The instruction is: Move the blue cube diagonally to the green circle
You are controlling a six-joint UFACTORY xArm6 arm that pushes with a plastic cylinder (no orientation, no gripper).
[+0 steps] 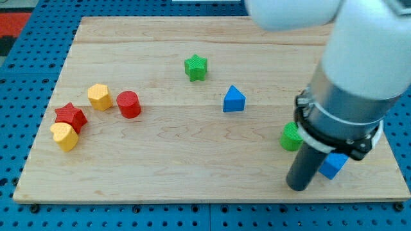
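The blue cube lies near the board's lower right, partly hidden behind my arm. The green circle sits just up and to the left of it, its right side covered by the arm. My rod comes down from the arm's large grey body, and my tip rests on the board just left of the blue cube and below the green circle. The tip looks close to the cube; whether they touch I cannot tell.
A blue triangle lies mid-board and a green star above it. At the left are a red cylinder, a yellow block, a red star and another yellow block. The wooden board ends close below the tip.
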